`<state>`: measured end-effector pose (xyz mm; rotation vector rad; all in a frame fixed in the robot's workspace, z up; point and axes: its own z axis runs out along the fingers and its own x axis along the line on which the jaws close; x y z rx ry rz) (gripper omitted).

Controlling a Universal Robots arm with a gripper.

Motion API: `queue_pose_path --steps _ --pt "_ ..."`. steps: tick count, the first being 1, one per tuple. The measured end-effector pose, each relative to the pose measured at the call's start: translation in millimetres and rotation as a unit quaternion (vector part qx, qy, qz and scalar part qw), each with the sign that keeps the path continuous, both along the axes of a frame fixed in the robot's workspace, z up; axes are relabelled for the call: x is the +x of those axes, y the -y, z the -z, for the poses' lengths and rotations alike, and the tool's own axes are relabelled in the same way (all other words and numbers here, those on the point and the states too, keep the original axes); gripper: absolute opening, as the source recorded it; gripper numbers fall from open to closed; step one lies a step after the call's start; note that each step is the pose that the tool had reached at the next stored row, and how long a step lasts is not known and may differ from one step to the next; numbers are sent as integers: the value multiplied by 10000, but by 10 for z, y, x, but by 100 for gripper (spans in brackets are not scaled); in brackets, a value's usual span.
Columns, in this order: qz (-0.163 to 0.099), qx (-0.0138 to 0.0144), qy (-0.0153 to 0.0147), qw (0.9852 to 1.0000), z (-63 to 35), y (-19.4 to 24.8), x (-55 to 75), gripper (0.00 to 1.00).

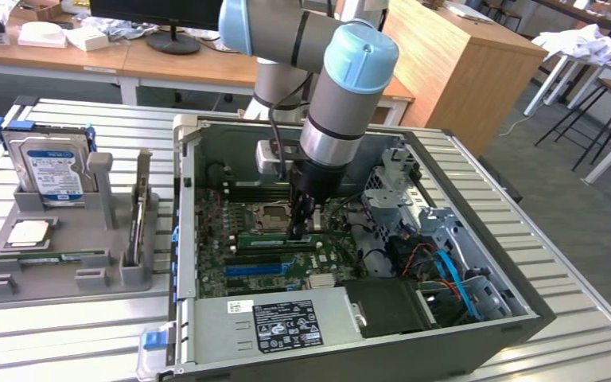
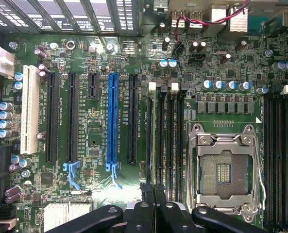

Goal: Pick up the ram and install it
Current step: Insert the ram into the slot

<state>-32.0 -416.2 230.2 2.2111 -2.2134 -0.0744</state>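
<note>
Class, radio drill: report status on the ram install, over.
End effector shut, low inside the case over the memory slots. Ram right under it, along a slot; grip unclear. CPU socket alongside, apart.

Case sits mid-frame on the surface; tray at the exterior view's left, drive standing in it. Hand hangs inside the case over the board, beside the socket.

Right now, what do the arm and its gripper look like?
The arm is a silver-grey tube with light blue joint caps. A thin black cable runs down beside it to a pale grey box at the wrist. The gripper is black, with slim black fingers on rounded linkage bars.
</note>
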Motion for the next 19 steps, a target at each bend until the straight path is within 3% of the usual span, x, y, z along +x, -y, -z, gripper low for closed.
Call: queue_pose_path --steps 19 --pt "-26 0 4 10000 18 0 0 11"
